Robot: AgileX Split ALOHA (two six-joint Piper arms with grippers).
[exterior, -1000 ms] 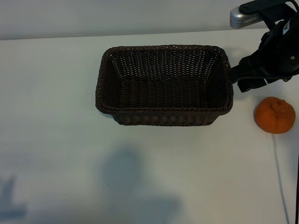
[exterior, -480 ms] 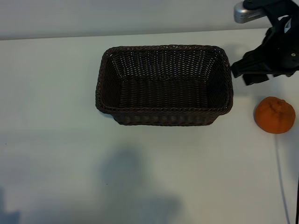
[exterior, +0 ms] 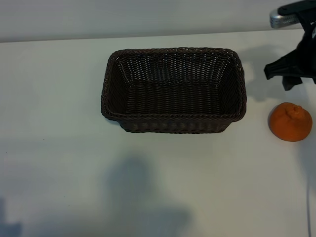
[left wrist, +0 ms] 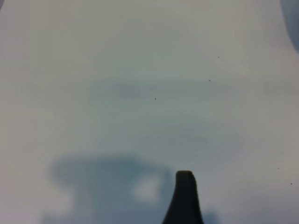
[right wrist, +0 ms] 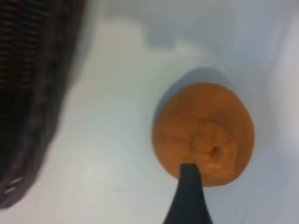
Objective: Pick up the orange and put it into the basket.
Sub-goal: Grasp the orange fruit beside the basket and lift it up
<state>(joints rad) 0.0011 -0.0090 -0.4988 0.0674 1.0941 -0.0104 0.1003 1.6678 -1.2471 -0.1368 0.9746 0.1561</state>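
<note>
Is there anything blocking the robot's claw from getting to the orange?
Nothing visible does. The right gripper hangs open just above the orange, with bare table between it and the basket. The basket sits off to the side, not in between.

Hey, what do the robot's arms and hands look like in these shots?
The right arm is matte black with angular housings and a silver-grey cylindrical part near the top. A finger of the right hand is dark, narrow and tapered with a blunt tip. A finger of the left hand looks the same. No markings are visible.
</note>
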